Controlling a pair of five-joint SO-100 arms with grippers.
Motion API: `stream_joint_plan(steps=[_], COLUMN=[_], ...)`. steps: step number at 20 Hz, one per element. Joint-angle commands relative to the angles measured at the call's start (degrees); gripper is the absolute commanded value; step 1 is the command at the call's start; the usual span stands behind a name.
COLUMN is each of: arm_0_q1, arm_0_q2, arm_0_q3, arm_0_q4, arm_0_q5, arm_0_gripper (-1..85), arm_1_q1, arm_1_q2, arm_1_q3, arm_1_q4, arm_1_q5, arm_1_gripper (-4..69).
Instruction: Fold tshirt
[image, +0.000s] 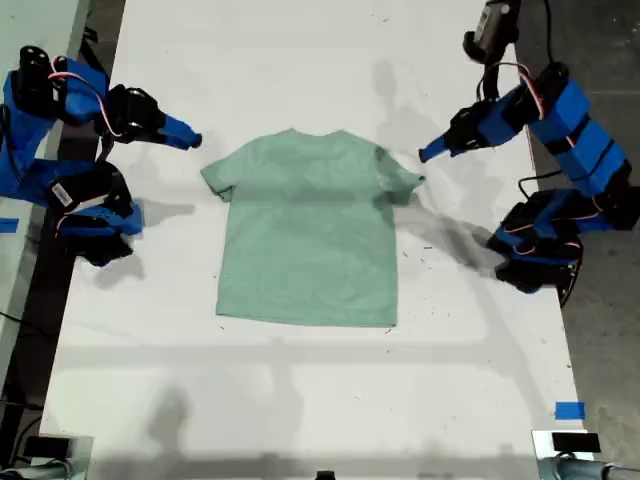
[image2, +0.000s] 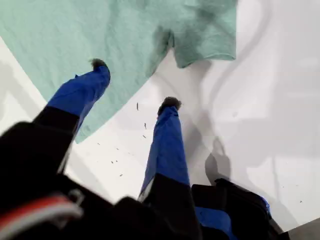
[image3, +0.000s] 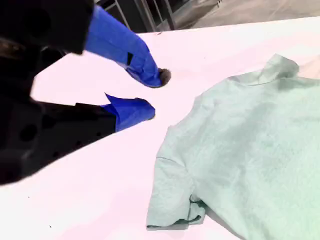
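The pale mint-green tshirt (image: 305, 235) lies spread flat on the white table (image: 300, 400), collar toward the far edge, both short sleeves out. My first gripper (image: 432, 152) hovers open just beside the sleeve at the exterior view's right. In the first wrist view my first gripper (image2: 134, 83) has one fingertip (image2: 99, 64) over the tshirt (image2: 100, 30) and the other over bare table. My second gripper (image: 190, 139) stands open a short way off the sleeve at the exterior view's left. The second wrist view shows my second gripper (image3: 155, 93) apart from the tshirt (image3: 250, 140).
The arm bases (image: 95, 215) (image: 540, 262) sit at the table's two sides in the exterior view. A dark device (image: 492, 25) stands at the far right there. Blue tape (image: 569, 410) marks the near right corner. Small dark specks (image: 425, 250) dot the table.
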Motion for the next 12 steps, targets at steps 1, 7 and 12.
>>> stream_joint_plan(steps=[1,7,12], arm_0_q1=[-0.4,-0.9,-1.3], arm_0_q2=[-0.4,-0.4,-0.4], arm_0_q3=[-1.7,2.2,4.7], arm_0_q4=[0.1,-0.2,-1.7], arm_0_q5=[0.4,0.4,0.5], arm_0_gripper=[10.2,10.6,11.6], arm_1_q1=[1.2,3.2,5.3], arm_1_q2=[0.4,2.1,3.3], arm_1_q3=[0.4,10.8,24.1], arm_1_q4=[0.5,-4.3,-15.7], arm_1_q5=[-1.3,-2.4,-4.4], arm_1_gripper=[26.2,27.7,29.6])
